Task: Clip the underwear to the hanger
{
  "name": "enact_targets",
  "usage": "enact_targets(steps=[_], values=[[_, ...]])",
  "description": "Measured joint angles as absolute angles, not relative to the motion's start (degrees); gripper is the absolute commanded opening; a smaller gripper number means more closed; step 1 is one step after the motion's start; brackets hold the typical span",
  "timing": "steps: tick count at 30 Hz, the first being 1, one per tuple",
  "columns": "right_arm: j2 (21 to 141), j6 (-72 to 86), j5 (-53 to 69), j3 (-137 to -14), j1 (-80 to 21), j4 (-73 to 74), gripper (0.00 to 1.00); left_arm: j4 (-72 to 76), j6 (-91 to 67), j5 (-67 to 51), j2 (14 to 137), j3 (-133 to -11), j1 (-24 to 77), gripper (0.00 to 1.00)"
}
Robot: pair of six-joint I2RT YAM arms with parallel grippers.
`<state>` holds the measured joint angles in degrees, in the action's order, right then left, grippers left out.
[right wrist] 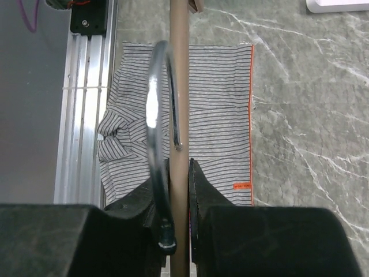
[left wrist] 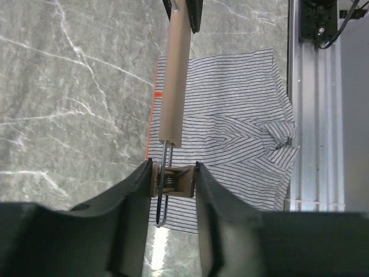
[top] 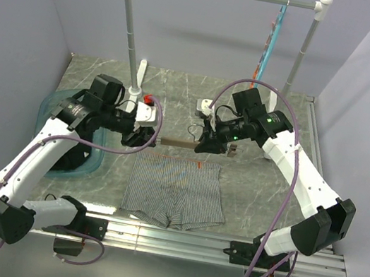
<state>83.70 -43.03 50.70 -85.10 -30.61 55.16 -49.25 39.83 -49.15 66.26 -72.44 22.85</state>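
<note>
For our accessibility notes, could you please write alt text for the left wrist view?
The left claw grips the clip at the near end of the wooden hanger, whose bar runs up the frame. Beneath it the striped underwear lies spread on the marble table, beside an aluminium rail.

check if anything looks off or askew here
Only a small thing: the underwear lies flat, but its crotch is bunched up by the near rail. The hanger, held by the left tool and right tool, runs roughly parallel to the waistband.
</note>
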Motion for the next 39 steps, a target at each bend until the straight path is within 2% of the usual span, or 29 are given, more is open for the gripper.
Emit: enact_targets(steps=[1, 5, 9, 10, 11, 12, 15, 18, 24, 32, 38, 39], values=[[83.7, -43.0, 50.6, -85.1, -30.6, 55.2, 0.0, -49.3, 39.9, -49.1, 66.2, -72.3, 22.9, 0.23], [83.7, -43.8, 50.4, -85.1, -30.6, 55.2, 0.0, -49.3, 39.8, -49.3, 66.2, -72.3, 23.0, 0.01], [83.7, -44.7, 50.3, -85.1, -30.6, 55.3, 0.0, -49.1, 39.3, -49.3, 66.2, -72.3, 23.0, 0.0], [83.7, -44.7, 50.2, -85.1, -30.6, 55.3, 0.03, -49.1, 39.0, -49.2, 66.2, -72.3, 23.0, 0.0], [83.7, -44.7, 50.2, -85.0, -30.6, 55.2, 0.1, -49.0, 38.5, -49.2, 66.2, -72.3, 23.0, 0.0], [83.6, -44.6, 50.2, -84.9, -30.6, 54.9, 0.37, -48.9, 38.2, -49.2, 66.3, -72.3, 23.0, 0.0], [83.3, -43.0, 49.9, -84.0, -30.6, 53.2, 0.74, -48.4, 36.5, -49.1, 66.6, -72.3, 23.0, 0.0], [81.7, -40.5, 48.7, -82.0, -30.6, 50.1, 0.84, -46.9, 34.1, -48.8, 67.9, -72.3, 22.8, 0.0], [74.3, -34.3, 44.6, -76.8, -28.9, 41.9, 0.89, -43.5, 28.8, -49.6, 71.1, -72.3, 21.7, 0.0], [60.8, -26.9, 38.0, -67.4, -25.7, 31.9, 0.89, -36.3, 21.5, -49.6, 75.7, -72.3, 19.6, 0.0], [56.5, -24.3, 36.4, -65.9, -25.5, 30.1, 0.81, -33.4, 18.2, -49.5, 80.6, -72.2, 18.2, 0.0], [56.0, -24.1, 37.2, -65.8, -25.5, 29.9, 0.78, -33.1, 17.7, -49.6, 81.5, -72.2, 17.8, 0.0]])
